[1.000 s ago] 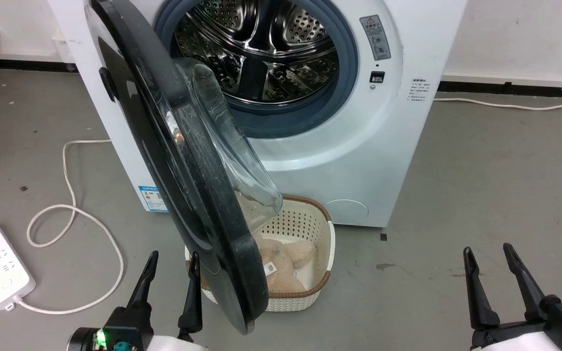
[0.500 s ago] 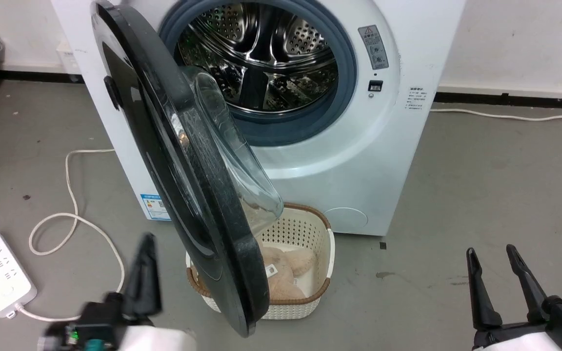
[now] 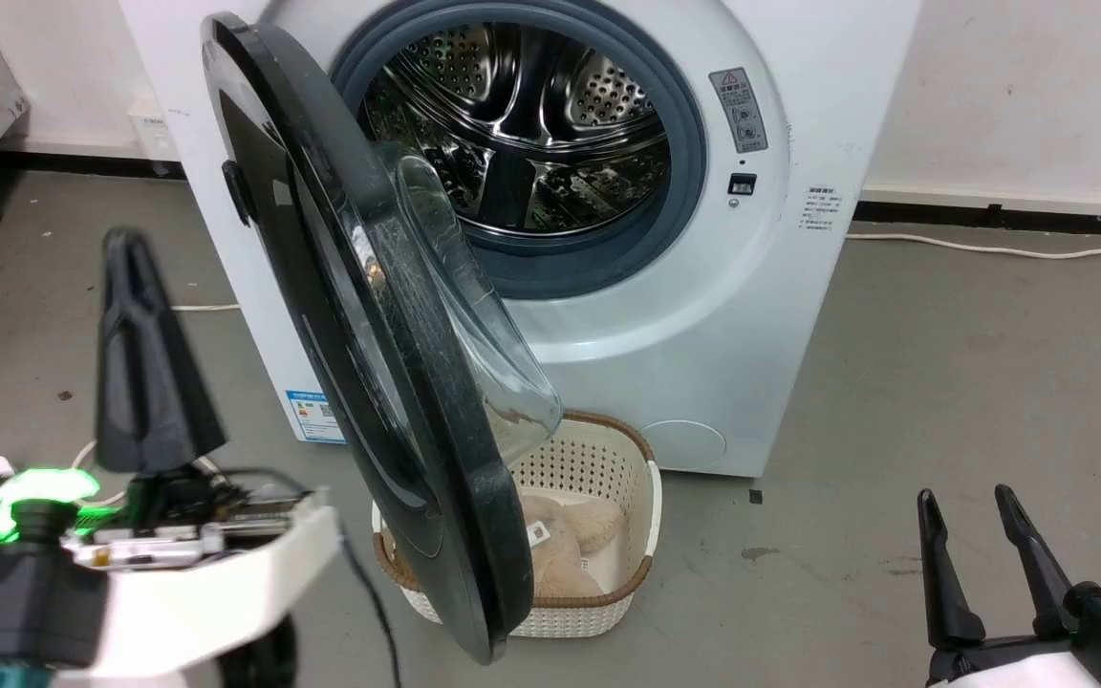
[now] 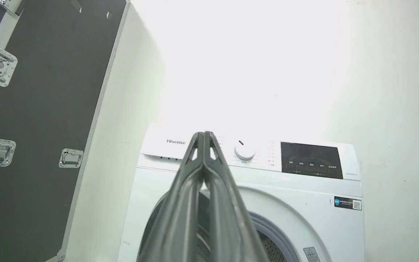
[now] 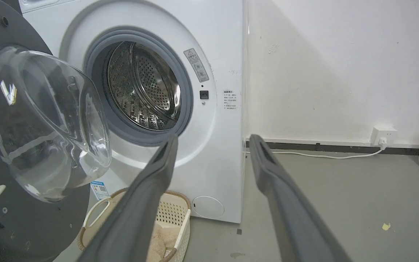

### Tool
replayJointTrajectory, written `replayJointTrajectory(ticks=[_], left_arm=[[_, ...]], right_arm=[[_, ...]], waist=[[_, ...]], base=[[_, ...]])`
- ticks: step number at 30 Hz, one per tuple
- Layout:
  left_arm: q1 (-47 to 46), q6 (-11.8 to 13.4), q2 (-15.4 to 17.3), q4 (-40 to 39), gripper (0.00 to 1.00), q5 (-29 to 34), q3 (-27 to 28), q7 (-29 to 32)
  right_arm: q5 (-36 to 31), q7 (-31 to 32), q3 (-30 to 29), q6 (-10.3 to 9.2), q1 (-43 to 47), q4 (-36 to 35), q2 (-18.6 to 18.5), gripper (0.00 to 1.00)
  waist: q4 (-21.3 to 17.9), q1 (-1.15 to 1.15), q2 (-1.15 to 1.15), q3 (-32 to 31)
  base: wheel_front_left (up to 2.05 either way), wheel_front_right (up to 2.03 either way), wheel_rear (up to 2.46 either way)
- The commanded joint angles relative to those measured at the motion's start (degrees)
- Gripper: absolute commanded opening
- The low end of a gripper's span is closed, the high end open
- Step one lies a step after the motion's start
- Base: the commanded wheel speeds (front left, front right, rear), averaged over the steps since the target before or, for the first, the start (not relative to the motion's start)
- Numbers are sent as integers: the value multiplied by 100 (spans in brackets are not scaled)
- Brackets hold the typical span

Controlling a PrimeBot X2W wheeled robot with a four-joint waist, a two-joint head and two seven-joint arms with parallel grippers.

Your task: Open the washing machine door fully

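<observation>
The washing machine door (image 3: 340, 325) hangs partly open at 9 o'clock of the drum mouth (image 3: 522, 143). Its lower rim hides the left side of the basket (image 3: 598, 459) on the floor at 6 o'clock. The left tool (image 4: 205, 136), at 8 o'clock in the head view, has its 2 fingers pressed together on nothing, apart from the door. The right tool (image 3: 963, 497), at 5 o'clock, is spread and empty.

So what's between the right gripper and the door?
In the head view: bare floor, then the basket, partly hidden behind the door's lower rim. The right gripper is open and apart from both.
</observation>
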Motion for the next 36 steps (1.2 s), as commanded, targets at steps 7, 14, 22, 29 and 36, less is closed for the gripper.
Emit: replayJointTrajectory(ticks=[7, 14, 22, 29, 36], left_arm=[[-105, -263, -1, -23, 0, 304, -922, 581], [266, -469, -7, 620, 0, 240, -2015, 929], [627, -421, -10, 1813, 0, -66, -2730, 879], [503, -78, -10, 2865, 0, -153, -2520, 833], [527, 66, 53, 3191, 0, -284, -2317, 619]], right_arm=[[59, -8, 4, 3, 8, -11, 24, 100], [98, 9, 17, 3, -50, -35, 24, 100], [112, 44, 48, 3, -97, -92, 25, 100], [69, 44, 57, 3, -110, -147, 25, 100], [71, 27, 66, 3, -50, -110, 25, 100]], waist=[[-11, 0, 0, 39], [-44, 0, 0, 80], [-96, 0, 0, 155], [-101, 0, 0, 271], [104, 0, 0, 217]], base=[[0, 0, 0], [0, 0, 0], [0, 0, 0], [0, 0, 0], [0, 0, 0]])
